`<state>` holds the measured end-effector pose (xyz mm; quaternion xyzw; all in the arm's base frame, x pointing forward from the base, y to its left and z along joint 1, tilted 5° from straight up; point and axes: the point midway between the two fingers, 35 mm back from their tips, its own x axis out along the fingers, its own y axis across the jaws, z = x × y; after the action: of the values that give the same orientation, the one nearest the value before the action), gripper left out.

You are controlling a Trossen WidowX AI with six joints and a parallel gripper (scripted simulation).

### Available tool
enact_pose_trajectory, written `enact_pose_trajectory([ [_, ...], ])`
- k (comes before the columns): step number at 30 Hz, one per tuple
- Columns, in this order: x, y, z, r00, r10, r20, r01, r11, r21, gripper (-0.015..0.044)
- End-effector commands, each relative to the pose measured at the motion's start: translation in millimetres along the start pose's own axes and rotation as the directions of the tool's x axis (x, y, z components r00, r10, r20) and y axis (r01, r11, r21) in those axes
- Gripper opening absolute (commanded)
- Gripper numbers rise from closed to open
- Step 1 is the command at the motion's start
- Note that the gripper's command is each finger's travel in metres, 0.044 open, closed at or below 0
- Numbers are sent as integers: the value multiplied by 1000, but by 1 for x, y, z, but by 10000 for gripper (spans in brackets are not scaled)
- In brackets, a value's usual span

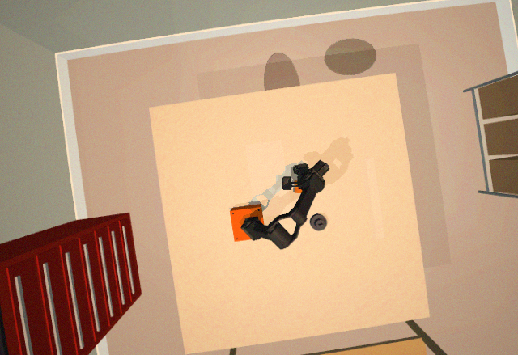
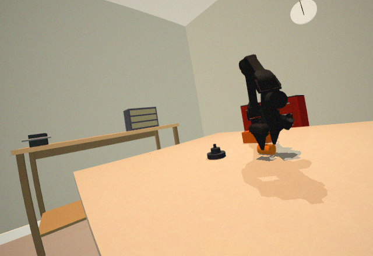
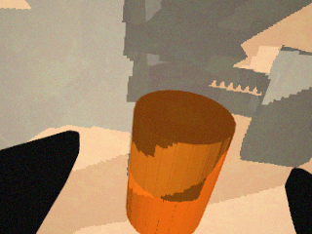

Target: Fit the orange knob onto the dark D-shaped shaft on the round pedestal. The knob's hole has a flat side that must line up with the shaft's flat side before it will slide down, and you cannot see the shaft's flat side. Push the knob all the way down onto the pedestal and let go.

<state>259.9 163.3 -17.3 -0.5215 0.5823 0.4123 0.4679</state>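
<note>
The orange knob (image 1: 298, 190) (image 2: 270, 150) (image 3: 168, 180) is a cylinder lying on its side on the table. Its hole does not show. My gripper (image 2: 268, 146) (image 3: 186, 162) is open, low over the knob, with one finger on each side of it and nothing held. In the wrist view the knob stands between the two black fingers, with space on both sides. The dark round pedestal (image 1: 312, 226) (image 2: 216, 155) stands apart from the knob, with its shaft (image 2: 214, 145) pointing up and bare. The shaft's flat side cannot be made out.
The arm's orange base block (image 1: 237, 226) (image 2: 249, 137) sits on the table (image 1: 292, 293) (image 2: 210, 204). The arm bends over between the base and the knob, near the pedestal in the overhead view. A red cabinet (image 1: 75, 276) and a side bench (image 2: 99, 140) stand off the table.
</note>
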Motion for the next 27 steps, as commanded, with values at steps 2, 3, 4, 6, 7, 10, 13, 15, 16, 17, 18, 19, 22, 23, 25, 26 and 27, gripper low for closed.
enact_pose_trajectory([
  [2,12,3,-2,1000,9,-13,-9,1000,-2,440],
  [3,13,3,-2,1000,9,-13,-9,1000,-2,440],
  [4,15,3,-1,1000,9,-13,-9,1000,-2,440],
  [6,18,4,-1,1000,9,-13,-9,1000,-2,440],
  [7,19,4,-1,1000,9,-13,-9,1000,-2,440],
  [10,19,4,-1,1000,9,-13,-9,1000,-2,387],
  [13,19,4,-1,1000,9,-13,-9,1000,-2,309],
  [15,19,4,-1,1000,9,-13,-9,1000,-2,256],
  [16,19,4,-1,1000,9,-13,-9,1000,-2,240],
  [17,19,4,-1,1000,9,-13,-9,1000,-2,240],
  [18,19,4,-1,1000,9,-13,-9,1000,-2,240],
  [19,19,4,-1,1000,9,-13,-9,1000,-2,240],
  [22,19,4,-1,1000,9,-13,-9,1000,-2,240],
  [23,19,4,-1,1000,9,-13,-9,1000,-2,240],
  [25,19,4,-1,1000,9,-13,-9,1000,-2,233],
  [26,19,4,-1,1000,9,-13,-9,1000,-2,227],
  [27,19,4,-1,1000,9,-13,-9,1000,-2,220],
])
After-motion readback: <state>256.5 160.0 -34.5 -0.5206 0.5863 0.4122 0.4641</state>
